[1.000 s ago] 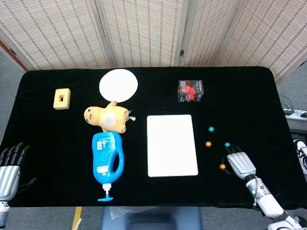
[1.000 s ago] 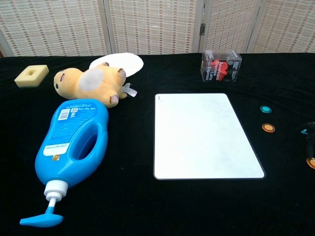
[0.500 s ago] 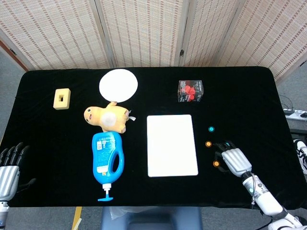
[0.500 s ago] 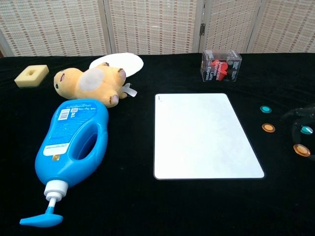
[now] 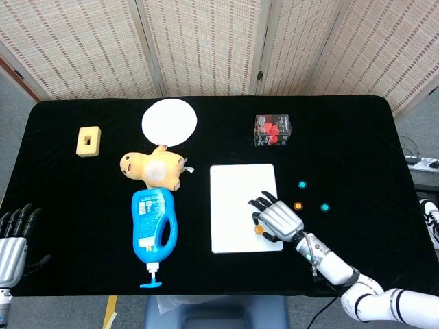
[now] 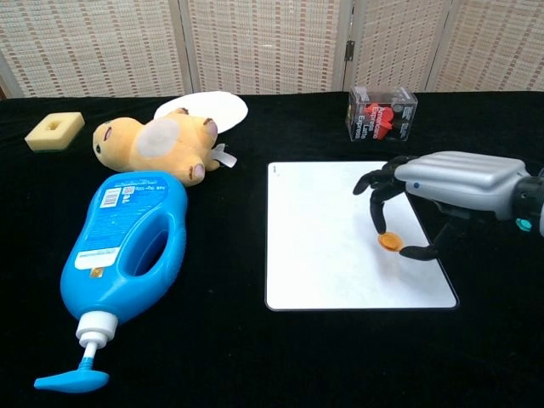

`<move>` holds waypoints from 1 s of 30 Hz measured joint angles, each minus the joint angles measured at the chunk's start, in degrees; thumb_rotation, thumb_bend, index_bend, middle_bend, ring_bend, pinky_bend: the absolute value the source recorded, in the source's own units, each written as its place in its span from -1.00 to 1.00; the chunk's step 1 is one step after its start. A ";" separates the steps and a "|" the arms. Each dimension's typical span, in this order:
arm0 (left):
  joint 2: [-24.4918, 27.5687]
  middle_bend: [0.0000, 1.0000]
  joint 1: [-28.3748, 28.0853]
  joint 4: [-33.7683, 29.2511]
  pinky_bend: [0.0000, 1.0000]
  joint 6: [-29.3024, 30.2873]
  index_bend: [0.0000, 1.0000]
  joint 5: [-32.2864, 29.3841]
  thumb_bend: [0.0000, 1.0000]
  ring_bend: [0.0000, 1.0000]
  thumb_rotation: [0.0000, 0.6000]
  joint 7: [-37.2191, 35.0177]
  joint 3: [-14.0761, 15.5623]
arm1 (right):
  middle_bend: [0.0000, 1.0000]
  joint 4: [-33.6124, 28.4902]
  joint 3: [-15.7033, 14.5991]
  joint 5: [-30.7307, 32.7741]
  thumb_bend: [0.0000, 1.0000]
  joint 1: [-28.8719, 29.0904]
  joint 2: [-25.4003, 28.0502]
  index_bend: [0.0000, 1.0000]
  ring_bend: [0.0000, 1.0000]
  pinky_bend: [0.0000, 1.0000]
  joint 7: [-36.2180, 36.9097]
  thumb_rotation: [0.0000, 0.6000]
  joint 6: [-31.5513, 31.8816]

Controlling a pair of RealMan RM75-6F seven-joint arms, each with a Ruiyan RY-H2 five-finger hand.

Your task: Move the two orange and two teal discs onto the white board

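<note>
The white board [image 5: 236, 199] [image 6: 323, 229] lies in the middle of the black table. My right hand [image 5: 278, 219] [image 6: 442, 183] reaches over the board's right part and pinches an orange disc [image 5: 258, 230] [image 6: 390, 241] between a fingertip and the thumb, a little above the board's surface. Right of the board lie a teal disc [image 5: 302, 184], a second orange disc [image 5: 298, 205] and another teal disc [image 5: 324, 207]; the hand hides two of them in the chest view. My left hand [image 5: 12, 236] rests at the table's near left corner, fingers apart, holding nothing.
A blue pump bottle [image 5: 154, 229] [image 6: 127, 246] lies left of the board, with a yellow plush toy [image 5: 152, 168] above it. Further back are a white round plate [image 5: 169, 121], a yellow sponge [image 5: 89, 142] and a clear box of red pieces [image 5: 272, 130].
My right hand has moved left from the table's right side onto the board, bringing one orange disc with it. The teal disc it covered now lies bare. The left hand stayed put.
</note>
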 measured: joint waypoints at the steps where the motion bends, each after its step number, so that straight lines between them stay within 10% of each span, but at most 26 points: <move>1: -0.04 -1.00 0.05 0.09 -1.00 0.04 -1.00 -0.02 -0.82 -0.99 1.00 -0.10 0.01 | -0.68 -0.17 0.18 0.72 -0.19 0.48 -0.37 0.08 -0.74 -1.00 -1.06 1.00 -0.50; 10: -0.34 -1.00 0.25 0.79 -1.00 0.14 -1.00 -0.09 -0.82 -0.99 1.00 -0.92 0.03 | -0.69 -1.81 0.29 6.76 -0.19 3.72 -3.32 0.03 -0.78 -1.00 -9.68 1.00 -2.24; 20: -0.47 -1.00 0.39 1.24 -1.00 0.23 -1.00 -0.11 -0.82 -0.99 1.00 -1.56 0.00 | -0.74 -1.90 -1.29 8.13 -0.19 4.51 -4.24 -0.59 -0.84 -1.00 -11.16 1.00 -0.84; 30: -0.39 -1.00 0.13 0.95 -1.00 0.16 -1.00 0.29 -0.82 -0.99 1.00 -1.61 -0.14 | -0.74 0.09 -1.00 9.46 -0.19 0.72 0.61 -0.48 -0.84 -1.00 -6.25 1.00 5.99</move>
